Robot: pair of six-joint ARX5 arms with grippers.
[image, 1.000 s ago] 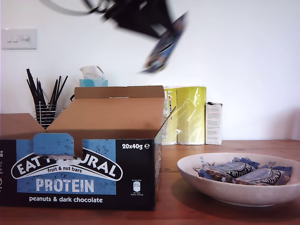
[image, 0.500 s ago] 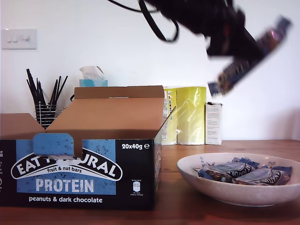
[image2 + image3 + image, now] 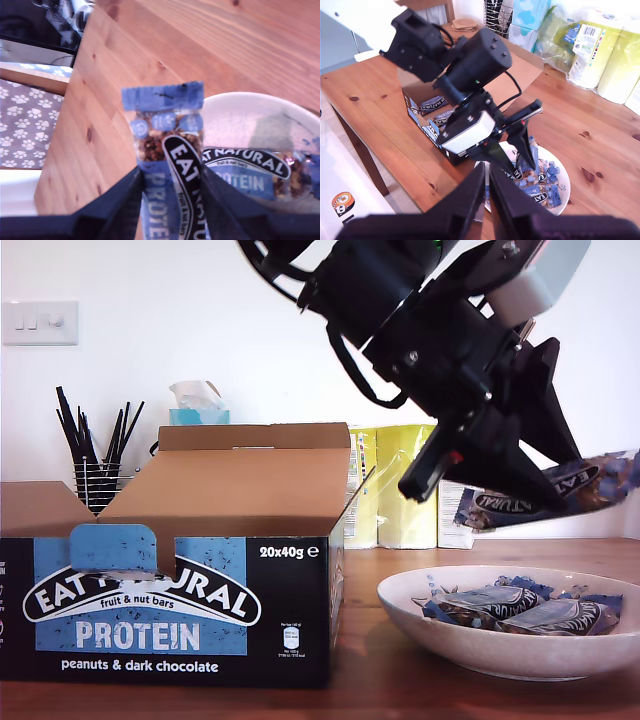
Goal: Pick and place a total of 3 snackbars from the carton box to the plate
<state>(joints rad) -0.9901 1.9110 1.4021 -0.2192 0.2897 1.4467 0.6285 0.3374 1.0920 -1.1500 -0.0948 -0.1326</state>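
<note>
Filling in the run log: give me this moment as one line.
first claw: shut on bar, above plate | second claw: shut, empty, high | plate: two bars | box: open

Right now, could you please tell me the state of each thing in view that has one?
Black-and-blue printed carton box: flaps open, bars left inside.
Speckled off-white ceramic plate: holds wrapped snackbars.
Blue-wrapped snackbar: gripped, in the air above the plate.
My first gripper: shut on it.
My second gripper: shut, holding nothing.
</note>
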